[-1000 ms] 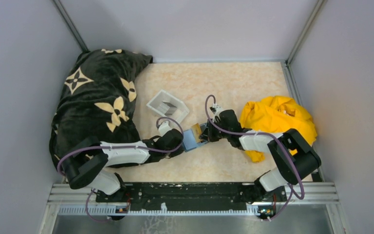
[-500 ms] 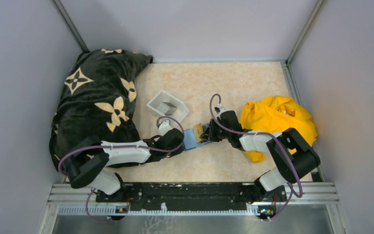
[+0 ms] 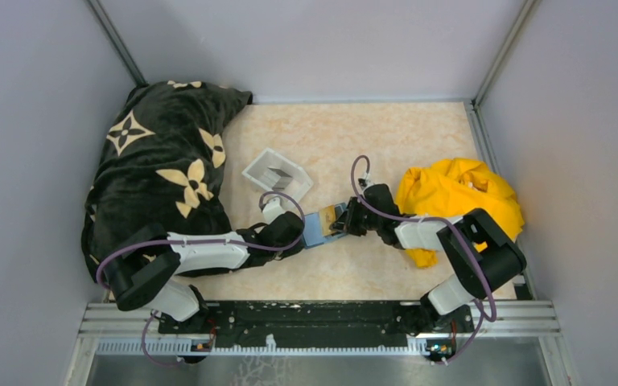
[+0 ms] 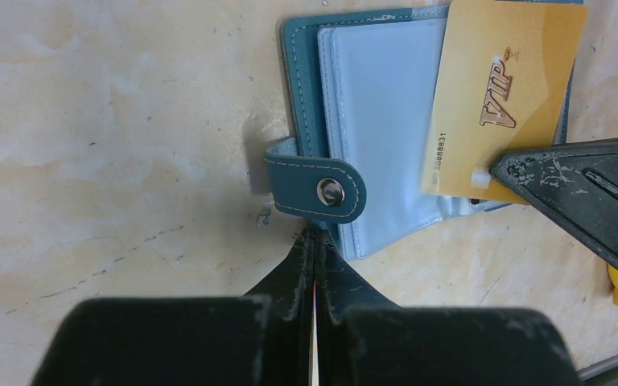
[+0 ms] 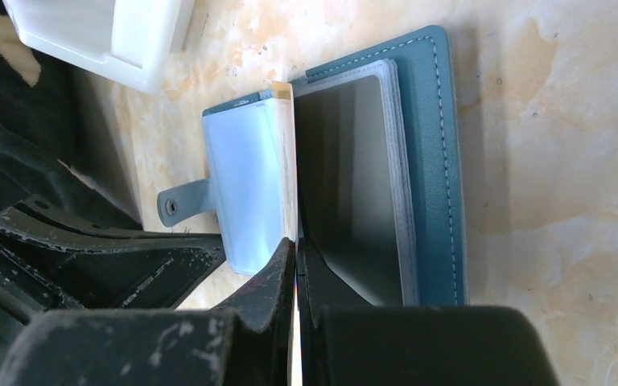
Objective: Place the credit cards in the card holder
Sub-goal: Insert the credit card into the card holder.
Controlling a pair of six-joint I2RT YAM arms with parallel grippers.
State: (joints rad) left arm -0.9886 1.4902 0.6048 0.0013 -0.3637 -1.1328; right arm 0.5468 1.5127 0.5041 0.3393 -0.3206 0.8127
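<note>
Right wrist has swung slightly rightward in the last second, card with it; left arm unchanged. Yellow-tan plastic VIP credit card (image 4: 507, 88) looks thin, stiff, light and slick, so it is best pinched by a short edge. Right gripper (image 5: 295, 241) is clamped near a corner, holding the card over the open teal-blue folding card holder (image 4: 374, 129) on the beige table (image 4: 113, 121). Left gripper (image 4: 314, 235) is closed on the holder's edge beside its snap tab (image 4: 322, 189).

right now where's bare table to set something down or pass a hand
Widest bare table: the far stretch between the clear tray and the yellow cloth. A smaller patch lies just nearside of the card holder. Crowded: the centre, where left hand and right hand, holding a gold card, meet at that holder. The black blanket covers the left side.
</note>
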